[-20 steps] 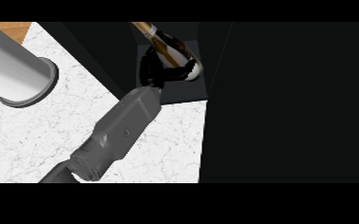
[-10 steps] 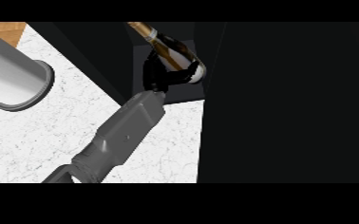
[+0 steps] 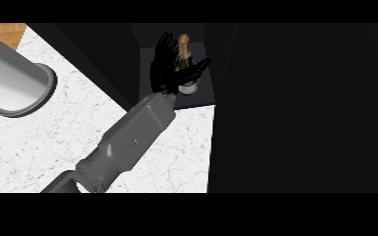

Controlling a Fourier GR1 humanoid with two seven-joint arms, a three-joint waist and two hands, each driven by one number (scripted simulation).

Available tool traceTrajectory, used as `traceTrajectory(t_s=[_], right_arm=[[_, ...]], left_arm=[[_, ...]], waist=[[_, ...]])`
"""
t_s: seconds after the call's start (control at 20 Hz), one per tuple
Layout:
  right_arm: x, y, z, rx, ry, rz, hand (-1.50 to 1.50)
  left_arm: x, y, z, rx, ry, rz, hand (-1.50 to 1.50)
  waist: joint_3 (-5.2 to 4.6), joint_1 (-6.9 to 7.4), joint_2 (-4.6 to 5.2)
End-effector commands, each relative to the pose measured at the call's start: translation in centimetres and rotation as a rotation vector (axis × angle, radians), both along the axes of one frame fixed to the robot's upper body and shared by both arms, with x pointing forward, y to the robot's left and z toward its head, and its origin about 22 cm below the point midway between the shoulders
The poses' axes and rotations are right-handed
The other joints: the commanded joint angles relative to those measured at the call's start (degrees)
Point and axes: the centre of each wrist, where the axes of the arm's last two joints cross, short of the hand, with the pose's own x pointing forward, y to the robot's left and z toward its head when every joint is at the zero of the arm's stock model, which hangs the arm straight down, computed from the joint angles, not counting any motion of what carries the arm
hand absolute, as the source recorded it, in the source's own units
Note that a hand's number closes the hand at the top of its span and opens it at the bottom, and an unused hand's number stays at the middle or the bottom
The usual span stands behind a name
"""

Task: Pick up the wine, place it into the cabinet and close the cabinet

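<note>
— Since a second ago, what has changed?

— Fingers that were wrapped round the dark glass wine bottle with the gold foil neck [image 3: 184, 55] have spread, and the bottle now stands upright inside the dark open cabinet [image 3: 171, 35] instead of leaning across the hand.

— Which hand?

— I take it for the left hand [image 3: 168, 72]; its grey forearm [image 3: 125, 145] comes up from the lower left. The fingers are splayed and straight, holding nothing. The right hand does not show.

— Where does the bottle lie from it?

— Just beyond the fingers and slightly to their right, long axis upright, base on the cabinet floor. Whether a fingertip touches the glass, I cannot tell.

— So placing looks done?

— I judge so; closing remains. The tall black cabinet door panel [image 3: 295, 105] stands to the right of the hand, so the arm must clear the opening first.

— Anything else near?

— A grey metal cylinder [image 3: 21, 87] sits well to the left on the white marble surface [image 3: 52, 145].
</note>
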Motion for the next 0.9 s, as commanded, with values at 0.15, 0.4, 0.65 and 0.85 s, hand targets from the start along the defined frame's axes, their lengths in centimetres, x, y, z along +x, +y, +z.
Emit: traceTrajectory(t_s=[0.15, 0.4, 0.65, 0.85], right_arm=[[0.0, -0.1, 0.5, 0.004, -0.020, 0.010, -1.50], [0.1, 0.6, 0.2, 0.027, 0.001, 0.006, -1.50], [-0.1, 0.1, 0.8, -0.015, 0.001, -0.014, -1.50], [0.2, -0.4, -0.1, -0.002, 0.012, 0.005, -1.50]], left_arm=[[0.3, 0.3, -0.3, 0.083, 0.009, 0.032, -1.50], [0.8, -0.7, 1.0, 0.214, -0.022, -0.013, -1.50], [0.9, -0.9, 1.2, 0.239, -0.082, -0.044, -1.50], [0.6, -1.8, 1.8, 0.226, -0.125, -0.043, -1.50]], waist=[[0.02, -0.79, 0.44], [0.04, 0.31, 0.09], [0.00, 1.12, -0.05], [0.08, 1.37, -0.18]])
